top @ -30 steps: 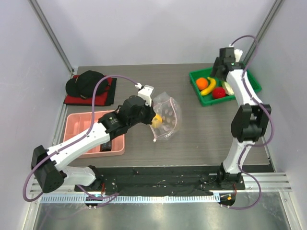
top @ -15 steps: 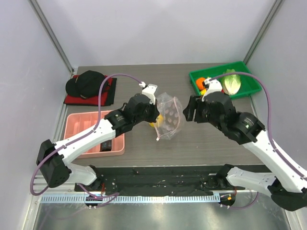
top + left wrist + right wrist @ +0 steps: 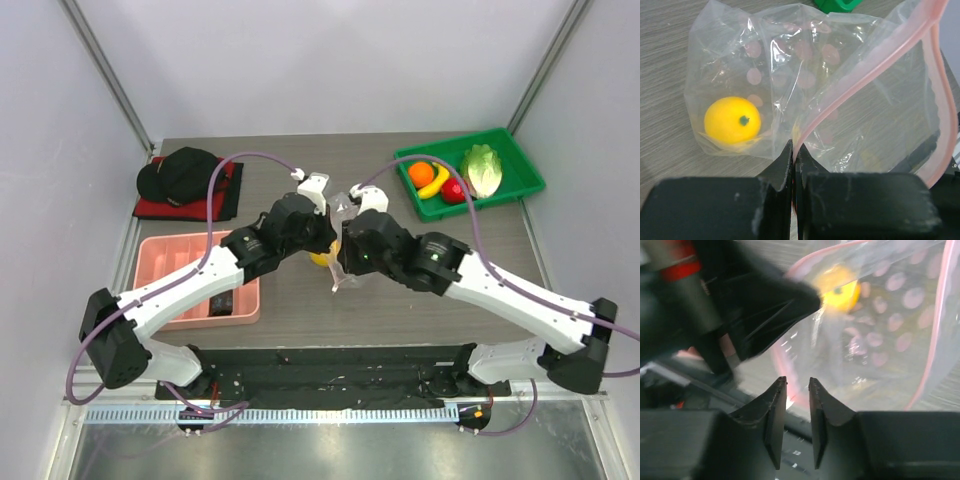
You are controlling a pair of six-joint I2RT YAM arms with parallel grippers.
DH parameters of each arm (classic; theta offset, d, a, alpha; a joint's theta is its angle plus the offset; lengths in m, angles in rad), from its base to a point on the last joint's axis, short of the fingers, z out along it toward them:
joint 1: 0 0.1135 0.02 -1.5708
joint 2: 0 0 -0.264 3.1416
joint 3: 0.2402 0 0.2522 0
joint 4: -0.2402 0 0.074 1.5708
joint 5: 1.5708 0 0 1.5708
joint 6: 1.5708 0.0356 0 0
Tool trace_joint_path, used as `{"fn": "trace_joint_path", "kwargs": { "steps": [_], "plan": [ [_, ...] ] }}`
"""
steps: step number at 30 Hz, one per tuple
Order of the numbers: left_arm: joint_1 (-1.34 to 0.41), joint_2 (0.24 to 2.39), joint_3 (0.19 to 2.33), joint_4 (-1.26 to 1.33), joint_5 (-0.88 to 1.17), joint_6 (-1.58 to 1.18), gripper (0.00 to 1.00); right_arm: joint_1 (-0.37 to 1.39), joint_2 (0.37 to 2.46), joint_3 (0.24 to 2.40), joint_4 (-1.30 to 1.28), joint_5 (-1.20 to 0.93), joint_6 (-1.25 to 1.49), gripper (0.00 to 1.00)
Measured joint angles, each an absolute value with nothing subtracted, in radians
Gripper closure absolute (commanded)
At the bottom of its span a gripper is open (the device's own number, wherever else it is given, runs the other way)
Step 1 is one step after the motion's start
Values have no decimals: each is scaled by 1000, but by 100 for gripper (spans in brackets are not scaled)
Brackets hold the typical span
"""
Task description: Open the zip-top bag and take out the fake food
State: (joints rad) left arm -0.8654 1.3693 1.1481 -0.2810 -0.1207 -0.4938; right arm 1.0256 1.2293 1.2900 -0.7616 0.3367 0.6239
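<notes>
Two claws meet at mid-table. The left gripper [image 3: 793, 150] is clamped tight on the pink zip strip of the zip-top bag [image 3: 805, 65]. The right gripper [image 3: 797, 382] has its jaws narrowly parted at the bag's gaping mouth. Inside the bag lies the lemon [image 3: 732, 120], low against the film on the table [image 3: 420, 300]. Farther out, at the far right corner, the green tray [image 3: 515, 165] holds the orange [image 3: 420, 173], banana [image 3: 435, 183], red fruit [image 3: 455, 190] and cabbage [image 3: 483, 170].

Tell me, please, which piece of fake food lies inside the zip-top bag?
The yellow lemon, visible through the clear zip-top bag. The orange, banana, red fruit and cabbage lie in the green tray instead.
</notes>
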Motion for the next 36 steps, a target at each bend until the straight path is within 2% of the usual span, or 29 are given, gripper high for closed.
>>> {"fn": "trace_joint_path", "kwargs": {
  "steps": [5,12,13,14,17,19,20,21,24,27,28,30,31,36],
  "plan": [
    [-881,1334,1148,-282,-114,-513,100,973,1298,1257,-702,402,620,80],
    [-923,1314,1179,-289,-104,-522,99,841,1285,1135,-554,369,610,80],
    [-928,1316,1183,-288,-103,-522,94,829,1288,1120,-531,360,604,80],
    [-933,1319,1192,-291,-103,-524,81,820,1293,1105,-505,349,598,80],
    [-938,1329,1208,-296,-108,-522,59,816,1312,1053,-418,315,579,80],
    [-941,1322,1208,-315,-142,-522,53,810,1322,1015,-371,284,568,80],
    [-941,1316,1206,-321,-149,-518,38,806,1323,1002,-356,269,564,79],
    [-939,1306,1203,-332,-169,-516,35,793,1323,982,-329,245,561,80],
    [-922,1232,1187,-384,-226,-520,38,726,1322,928,-265,179,558,80],
    [-903,1129,1158,-420,-293,-543,51,665,1322,882,-224,133,554,79],
    [-893,1092,1135,-420,-329,-554,61,650,1322,870,-213,114,552,79],
    [-866,1043,1074,-426,-387,-590,67,632,1322,849,-183,79,551,79],
    [-844,1032,1037,-425,-406,-603,77,628,1322,838,-168,62,550,78],
    [-724,1174,927,-427,-424,-649,82,614,1322,792,-99,-36,547,75]
  ]
}}
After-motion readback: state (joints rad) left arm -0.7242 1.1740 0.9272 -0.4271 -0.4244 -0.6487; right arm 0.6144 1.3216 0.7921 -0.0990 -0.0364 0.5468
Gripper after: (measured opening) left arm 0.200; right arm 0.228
